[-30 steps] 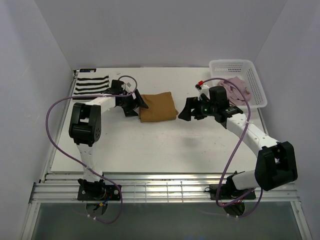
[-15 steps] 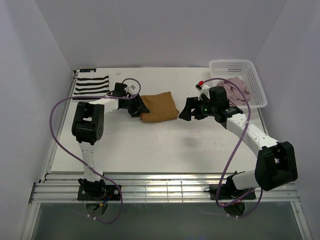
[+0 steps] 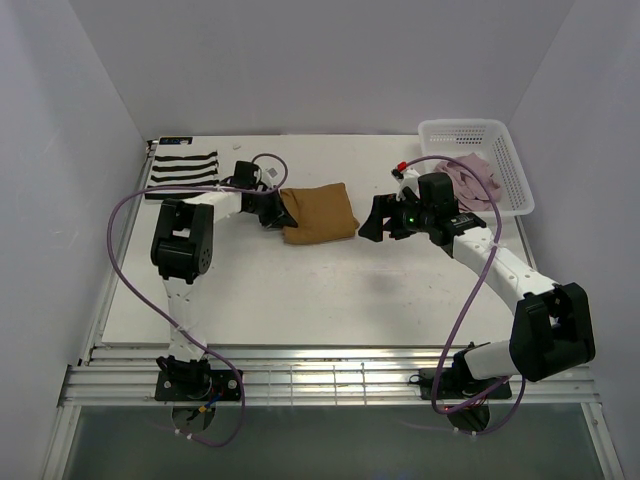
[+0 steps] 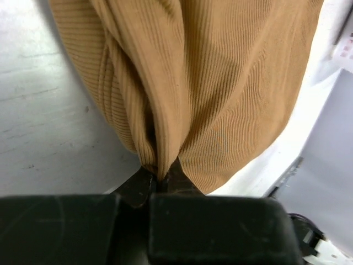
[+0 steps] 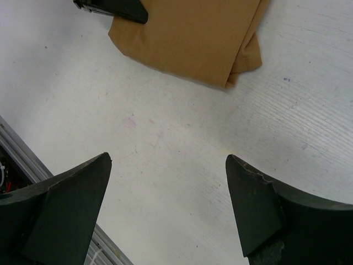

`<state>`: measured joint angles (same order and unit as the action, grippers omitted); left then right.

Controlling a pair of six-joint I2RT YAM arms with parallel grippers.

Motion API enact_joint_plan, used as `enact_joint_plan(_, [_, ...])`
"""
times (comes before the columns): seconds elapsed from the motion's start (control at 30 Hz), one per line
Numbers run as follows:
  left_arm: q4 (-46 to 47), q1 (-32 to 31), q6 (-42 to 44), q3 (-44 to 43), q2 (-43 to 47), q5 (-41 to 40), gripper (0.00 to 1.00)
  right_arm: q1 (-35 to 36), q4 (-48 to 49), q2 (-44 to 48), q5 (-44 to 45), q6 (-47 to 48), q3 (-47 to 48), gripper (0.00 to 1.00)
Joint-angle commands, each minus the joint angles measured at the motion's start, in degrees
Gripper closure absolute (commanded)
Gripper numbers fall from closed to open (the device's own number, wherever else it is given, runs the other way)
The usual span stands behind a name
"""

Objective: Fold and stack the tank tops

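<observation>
Fingers of the right gripper (image 5: 168, 160) spread wide, nothing between them: two dark wedge-shaped tips, matte plastic, hovering over bare white surface (image 3: 330, 290). In the top view the right gripper (image 3: 372, 228) sits just beside the right edge of the tan-brown tank top (image 3: 318, 213), apart from it.

Fingers of the left gripper (image 4: 159, 182) closed tight on a bunched fold of the tan-brown tank top (image 4: 220, 83). In the left wrist view the cloth is a fine ribbed knit, gathered into soft vertical pleats that run into the pinch point. In the top view the left gripper (image 3: 278, 212) is at the garment's left edge.

Tan-brown tank top (image 5: 193, 38): folded to a rough rectangle, lying mid-surface between the two grippers; layered edges show at its right corner in the right wrist view.

Further back, left corner: striped tank top (image 3: 183, 170), black and white horizontal bands, folded flat, roughly square.

Further back, right corner: white plastic mesh basket (image 3: 462, 128), rectangular, perforated walls. Pink tank top (image 3: 470, 178) lies crumpled inside it, pale and unfolded.

Count: tank tops 3 (1 tan-brown, 1 striped, 1 pink); basket 1; arms 2, each trailing one purple cable (image 3: 110, 240).
</observation>
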<state>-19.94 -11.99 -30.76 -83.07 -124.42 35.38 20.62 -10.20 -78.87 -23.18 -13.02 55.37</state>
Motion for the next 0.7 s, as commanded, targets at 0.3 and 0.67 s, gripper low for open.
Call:
enact_joint_plan(0.3, [-17.6,0.6,37.2,-14.5,2.1,-23.7,1.00,-0.3,1.2,0.9,4.4,2.7,-0.7,0.10])
enact_joint_plan(0.67, [-21.0,4.6,54.0,-22.3,3.3,-34.5,1.00,-0.3,0.9,-0.6,6.7,3.3,-1.0,0.10])
